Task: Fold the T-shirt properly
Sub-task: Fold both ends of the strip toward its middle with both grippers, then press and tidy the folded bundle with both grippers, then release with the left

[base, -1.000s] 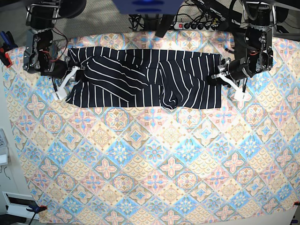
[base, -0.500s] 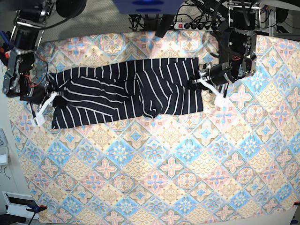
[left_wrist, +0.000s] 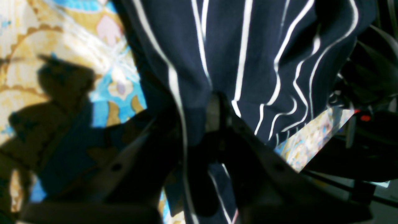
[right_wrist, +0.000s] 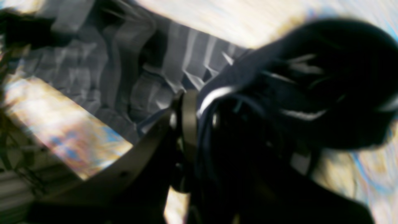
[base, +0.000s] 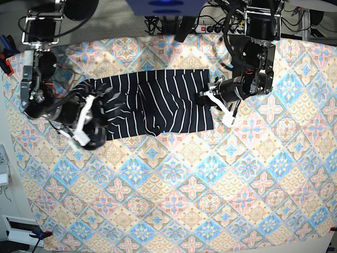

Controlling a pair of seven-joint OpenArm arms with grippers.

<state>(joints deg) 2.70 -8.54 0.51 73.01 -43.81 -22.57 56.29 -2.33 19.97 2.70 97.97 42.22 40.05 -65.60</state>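
I see the T-shirt [base: 152, 103] lying mostly flat between my arms, left fingers [base: 209, 97] and right fingers [base: 84, 120] clenched on opposite ends (the right one lifted and folding over toward the left).

Tablecloth [base: 174, 200]: pastel floral tiles in blue, peach and yellow; it covered nearly the whole surface.
Power strip [base: 218, 29]: lay beyond the far edge of the cloth, amid dark cables [base: 158, 23].
Clamp [base: 39, 234]: sat at the near left corner of the cloth.
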